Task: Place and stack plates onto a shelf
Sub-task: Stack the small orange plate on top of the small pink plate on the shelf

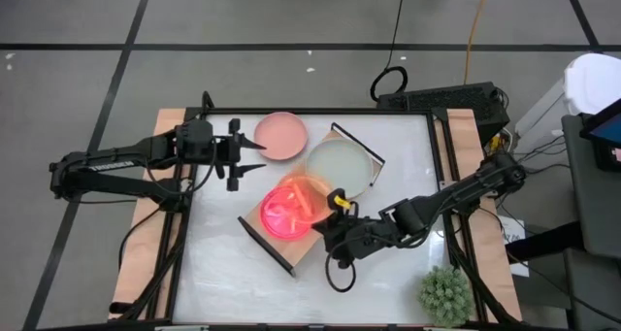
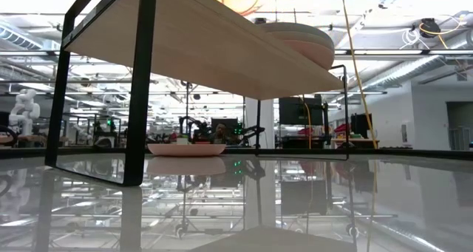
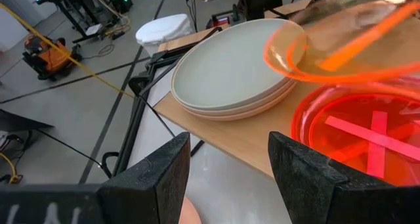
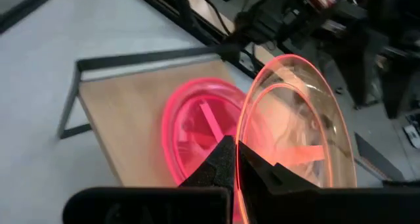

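- While the right pincer [image 4: 235, 159] clamps the rim of the orange plate [image 4: 298, 122], that plate hangs tilted directly above the neon pink plate [image 1: 287, 213] lying on the shelf [image 1: 324, 142].
- The coming move likely turns on this: the drop site lies straight below, so the orange plate must level out, then lower.
- Beige plates [image 1: 338, 165] occupy the shelf's far end.
- The left pincer [image 1: 254, 155] waits half open, just beside the dusty pink plate [image 1: 280, 135] on the surface [image 1: 388, 282].

L hand [image 1: 254, 156] open, R hand [image 1: 335, 207] clamped
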{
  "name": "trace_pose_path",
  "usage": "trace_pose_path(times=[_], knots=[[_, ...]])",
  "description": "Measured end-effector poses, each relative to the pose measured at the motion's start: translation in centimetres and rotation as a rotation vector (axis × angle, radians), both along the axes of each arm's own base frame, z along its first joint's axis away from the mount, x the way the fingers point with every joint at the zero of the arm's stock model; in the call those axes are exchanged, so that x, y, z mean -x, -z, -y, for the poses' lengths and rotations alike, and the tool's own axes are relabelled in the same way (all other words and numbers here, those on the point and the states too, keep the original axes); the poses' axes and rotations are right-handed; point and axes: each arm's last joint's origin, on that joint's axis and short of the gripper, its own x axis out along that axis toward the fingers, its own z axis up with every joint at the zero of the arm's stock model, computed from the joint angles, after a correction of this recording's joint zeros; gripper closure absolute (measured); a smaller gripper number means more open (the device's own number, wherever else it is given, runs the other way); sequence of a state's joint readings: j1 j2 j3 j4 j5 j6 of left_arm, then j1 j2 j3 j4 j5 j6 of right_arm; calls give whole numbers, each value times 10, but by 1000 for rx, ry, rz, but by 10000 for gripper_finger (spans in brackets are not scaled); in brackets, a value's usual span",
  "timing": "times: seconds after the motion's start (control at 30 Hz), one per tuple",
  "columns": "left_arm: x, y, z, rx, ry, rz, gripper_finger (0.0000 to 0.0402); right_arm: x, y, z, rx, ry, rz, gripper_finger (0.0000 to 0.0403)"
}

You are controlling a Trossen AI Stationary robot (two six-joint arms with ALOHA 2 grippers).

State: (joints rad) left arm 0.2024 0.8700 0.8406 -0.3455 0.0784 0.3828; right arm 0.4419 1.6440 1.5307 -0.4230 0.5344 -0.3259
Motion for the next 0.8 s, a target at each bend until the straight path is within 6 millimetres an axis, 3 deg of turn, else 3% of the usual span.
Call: trace_pose_path(times=[0.23,0.5,0.8], knots=[[0,0,0,-5,1,-1,190,-14,16,-6,0,-64,-28,403],[0,0,0,-14,5,-3,190,-17,18,-3,-11,-80,-33,403],[0,0,0,-14,5,-3,190,-32,41,0,51,-84,-92,403]])
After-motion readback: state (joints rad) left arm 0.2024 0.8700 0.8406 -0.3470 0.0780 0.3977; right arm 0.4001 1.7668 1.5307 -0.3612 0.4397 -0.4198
